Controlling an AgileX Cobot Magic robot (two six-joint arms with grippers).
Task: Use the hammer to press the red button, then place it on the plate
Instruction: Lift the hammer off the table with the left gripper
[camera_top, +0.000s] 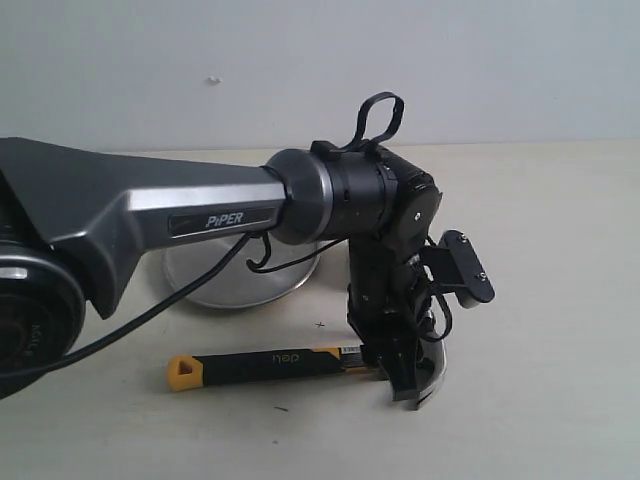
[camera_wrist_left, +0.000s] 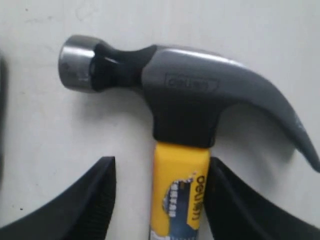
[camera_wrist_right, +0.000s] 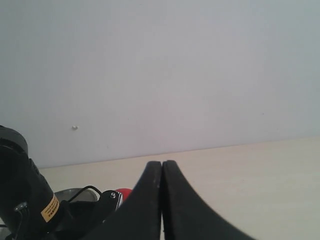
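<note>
The hammer (camera_top: 270, 362) lies flat on the table, its yellow handle end to the left and its head under the left arm's wrist. In the left wrist view the dark head (camera_wrist_left: 190, 95) spans the upper part of the frame. My left gripper (camera_top: 400, 385) (camera_wrist_left: 162, 160) stands open astride the yellow neck: one finger (camera_wrist_left: 235, 210) touches it, while the other (camera_wrist_left: 92, 200) stands apart. The plate (camera_top: 230, 285) sits behind the arm, partly hidden. Of the red button (camera_wrist_right: 125, 194) only a sliver shows, past the fingers of the shut, empty right gripper (camera_wrist_right: 162, 162); the exterior view hides the button.
The left arm's large grey link (camera_top: 150, 220) spans the left half of the exterior view, with a black cable (camera_top: 180, 300) drooping below it. A pale wall rises behind the table. Bare tabletop (camera_top: 560, 250) stretches to the right.
</note>
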